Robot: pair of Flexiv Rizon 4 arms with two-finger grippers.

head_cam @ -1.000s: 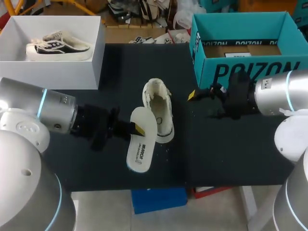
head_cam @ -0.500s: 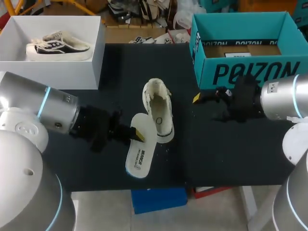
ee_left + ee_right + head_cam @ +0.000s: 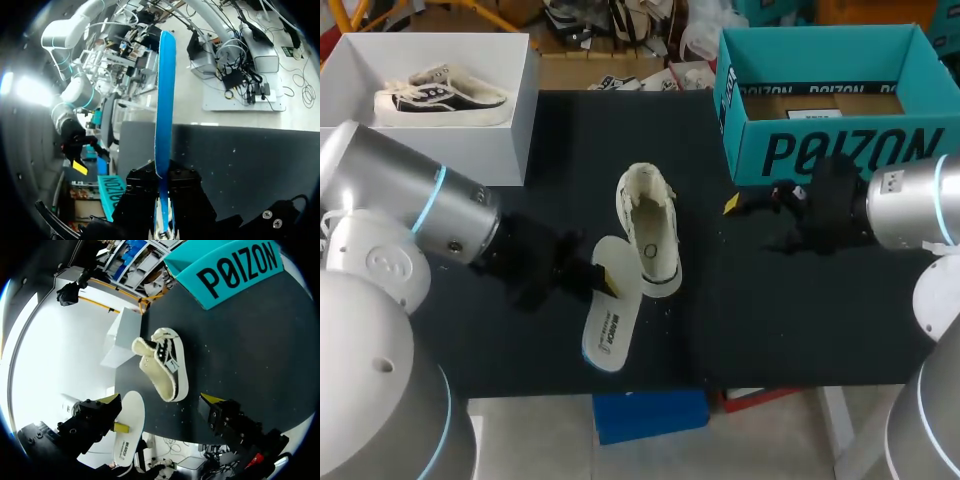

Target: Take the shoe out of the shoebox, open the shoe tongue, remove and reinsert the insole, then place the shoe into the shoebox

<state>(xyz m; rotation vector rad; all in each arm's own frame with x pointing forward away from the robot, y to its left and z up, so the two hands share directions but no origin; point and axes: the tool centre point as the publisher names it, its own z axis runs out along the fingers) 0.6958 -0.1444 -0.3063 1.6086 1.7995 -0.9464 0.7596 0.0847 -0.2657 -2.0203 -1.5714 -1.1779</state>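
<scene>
Head view alone takes in the whole table [image 3: 770, 310]: the white shoe [image 3: 650, 225] lies near the middle of the dark top, opening upward, outside the teal shoebox [image 3: 820, 150] at the far right. The insole [image 3: 610, 320] is just beside the shoe's near end, pale face up. The left gripper [image 3: 605, 281] comes in from the left onto the insole's edge. The right gripper [image 3: 733, 205] hangs between shoe and shoebox with only one yellow tip showing. A white box [image 3: 430, 155] at the far left holds a second shoe [image 3: 440, 95]. Left wrist view adds what that angle hides: the insole seen edge-on, its underside blue, pinched from both sides between the left arm's fingers and running out ahead of them. Whether it touches the table I cannot tell. Right wrist view shows both of its own fingers [image 3: 234, 422] spread wide with nothing gripped, the shoe ahead of them with its pale lining exposed.
</scene>
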